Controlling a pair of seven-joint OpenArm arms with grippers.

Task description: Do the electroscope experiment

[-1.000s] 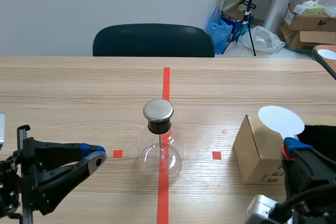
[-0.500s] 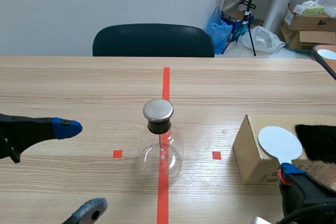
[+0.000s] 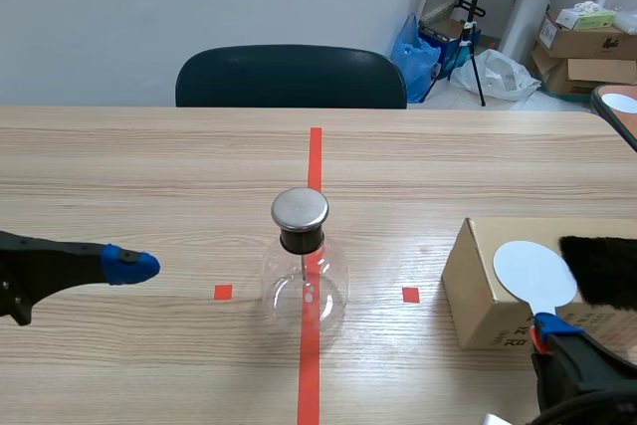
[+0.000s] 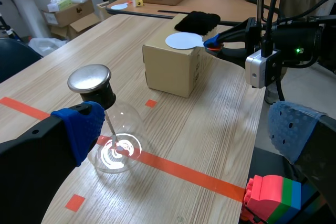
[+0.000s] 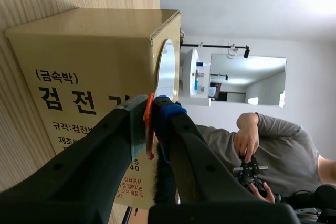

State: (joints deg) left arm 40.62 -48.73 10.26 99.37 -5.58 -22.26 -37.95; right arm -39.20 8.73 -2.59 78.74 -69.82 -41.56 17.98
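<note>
Electroscope (image 3: 304, 271), a glass flask with a metal cap, stands on the bench (image 3: 149, 166) astride the red tape line. Left end effector (image 4: 186, 129) gapes wide near it. Right end effector (image 5: 153, 114) clamps a white disc paddle (image 3: 534, 273) at the cardboard box (image 3: 478, 291) top.

Our room beyond the wooden table (image 3: 149, 156)

We see a dark chair (image 3: 291, 77) pushed up to the table's far edge, with a plain pale wall (image 3: 149, 7) behind it. To the chair's right, on the floor (image 3: 450, 95), are a blue bag (image 3: 413, 47), a black stand (image 3: 476, 27), a white plastic bag (image 3: 503, 75) and a white pedestal (image 3: 530, 7). Farther right again are stacked cardboard boxes (image 3: 582, 47). The light is even.
</note>
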